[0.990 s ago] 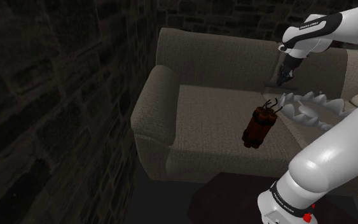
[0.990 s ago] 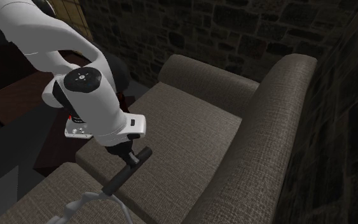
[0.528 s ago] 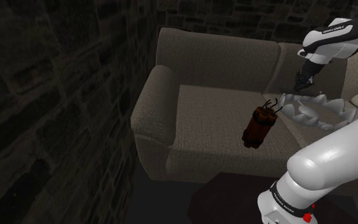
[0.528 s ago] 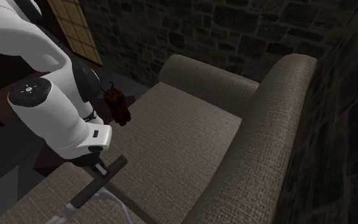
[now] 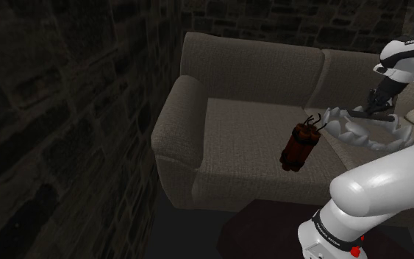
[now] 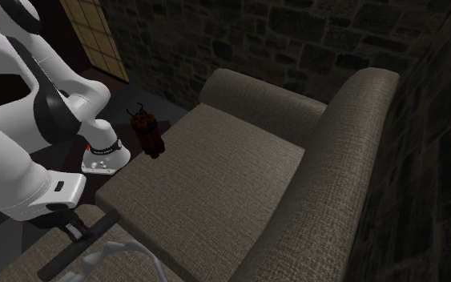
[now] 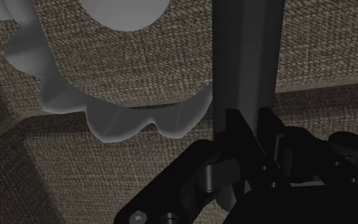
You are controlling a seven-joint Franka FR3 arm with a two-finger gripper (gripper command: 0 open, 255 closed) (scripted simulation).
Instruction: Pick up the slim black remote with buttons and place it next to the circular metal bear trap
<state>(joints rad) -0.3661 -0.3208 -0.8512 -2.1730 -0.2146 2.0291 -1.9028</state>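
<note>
Black and slim, the remote [image 6: 97,227] is sitting crosswise in the gripper [image 6: 73,231] at the second exterior view's lower left. The white arm [image 6: 23,152] is reaching down to it from the upper left. Just below the remote, a pale grey bear trap [image 6: 111,250] is lying on the seat of a brown woven sofa [image 6: 239,168]. Whether remote and trap are touching cannot be told. Farther back, a dark red dynamite bundle [image 6: 148,133] is resting at the seat's left edge, a short way from the trap. A dark stone wall [image 6: 255,40] is rising behind the sofa, and a latticed window [image 6: 95,36] is showing at the upper left.

Shoulder view: the gripper [image 5: 378,105] is hanging at the far right, over the far rim of the toothed trap [image 5: 359,132]. The dynamite [image 5: 298,147] is lying just to the trap's left on the seat cushion [image 5: 242,125]. The arm's thick lower link [image 5: 382,191] is crossing the near right corner.

Wrist view: the fingers are clamping the remote [image 7: 244,57], which is running straight away from the hand as a dark bar. The trap's scalloped rim [image 7: 114,114] is curving just beside the remote and passing behind it, over a seam between two cushions.
</note>
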